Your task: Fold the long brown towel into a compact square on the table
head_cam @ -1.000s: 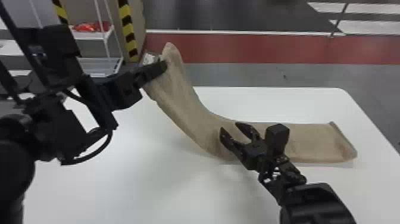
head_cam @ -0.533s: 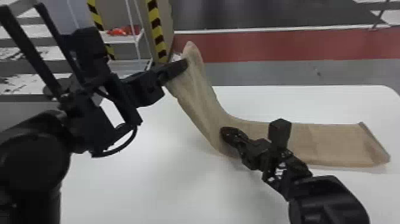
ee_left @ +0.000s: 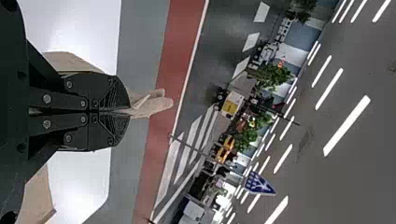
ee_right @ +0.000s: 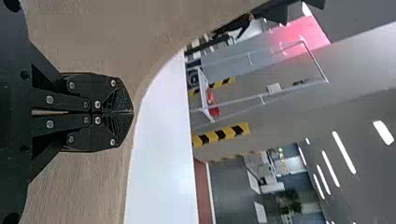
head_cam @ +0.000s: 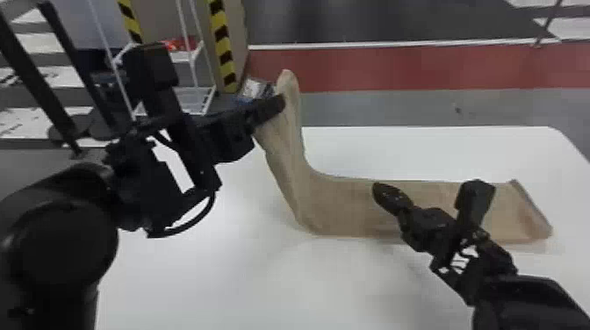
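If the left black 2-fingered tool [head_cam: 277, 104] swings its end over unevenly, the long brown cloth towel [head_cam: 347, 206] could fold crooked; the right black 2-fingered tool [head_cam: 381, 196], angled far-left over the flat stretch with fingers together, might snag it. The left tool points rightward, pinching the raised end; the rest lies rightward along the white tabletop [head_cam: 246, 281].
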`<state>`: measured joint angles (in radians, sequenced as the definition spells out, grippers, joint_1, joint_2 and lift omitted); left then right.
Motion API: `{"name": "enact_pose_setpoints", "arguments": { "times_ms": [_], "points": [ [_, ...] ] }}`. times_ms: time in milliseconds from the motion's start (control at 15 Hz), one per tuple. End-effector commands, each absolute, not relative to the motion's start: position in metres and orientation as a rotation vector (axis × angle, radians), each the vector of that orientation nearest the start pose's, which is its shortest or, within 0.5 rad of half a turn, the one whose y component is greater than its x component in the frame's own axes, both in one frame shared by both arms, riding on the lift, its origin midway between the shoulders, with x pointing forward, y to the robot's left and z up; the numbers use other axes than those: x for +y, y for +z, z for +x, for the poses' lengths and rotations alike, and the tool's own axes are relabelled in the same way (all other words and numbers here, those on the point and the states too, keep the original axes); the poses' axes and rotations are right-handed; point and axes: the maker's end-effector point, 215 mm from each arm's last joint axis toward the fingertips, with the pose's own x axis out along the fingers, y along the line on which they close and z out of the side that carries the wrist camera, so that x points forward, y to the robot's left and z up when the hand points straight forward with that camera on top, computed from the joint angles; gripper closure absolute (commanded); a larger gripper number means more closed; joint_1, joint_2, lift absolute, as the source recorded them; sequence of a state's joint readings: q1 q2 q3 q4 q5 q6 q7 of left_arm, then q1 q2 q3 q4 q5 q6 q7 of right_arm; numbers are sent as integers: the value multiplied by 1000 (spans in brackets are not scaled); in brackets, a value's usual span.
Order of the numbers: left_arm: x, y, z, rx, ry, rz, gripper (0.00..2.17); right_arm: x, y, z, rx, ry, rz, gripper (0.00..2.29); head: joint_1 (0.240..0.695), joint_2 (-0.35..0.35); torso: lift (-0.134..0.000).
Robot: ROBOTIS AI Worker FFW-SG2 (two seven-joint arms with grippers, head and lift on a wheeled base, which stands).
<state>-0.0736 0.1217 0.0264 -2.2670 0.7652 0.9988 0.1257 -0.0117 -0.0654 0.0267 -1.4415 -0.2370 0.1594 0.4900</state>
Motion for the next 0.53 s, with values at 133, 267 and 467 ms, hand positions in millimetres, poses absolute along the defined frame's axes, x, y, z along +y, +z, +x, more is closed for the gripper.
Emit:
{"name": "enact_pose_setpoints", "arguments": {
  "times_ms": [133, 267, 467],
  "points": [
    [38, -202, 534, 218, -382, -211, 1723, -264, -395, 544, 151, 270, 155, -2, 689, -92, -116],
    [7, -210, 529, 207, -377, -167, 1723, -314, -384, 531, 120, 171, 128, -2, 677, -201, -116],
    [-37, -230, 526, 200, -375, -138, 1723, -388, -371, 510, 56, -18, 119, 66, 670, -307, -116]
  ]
}}
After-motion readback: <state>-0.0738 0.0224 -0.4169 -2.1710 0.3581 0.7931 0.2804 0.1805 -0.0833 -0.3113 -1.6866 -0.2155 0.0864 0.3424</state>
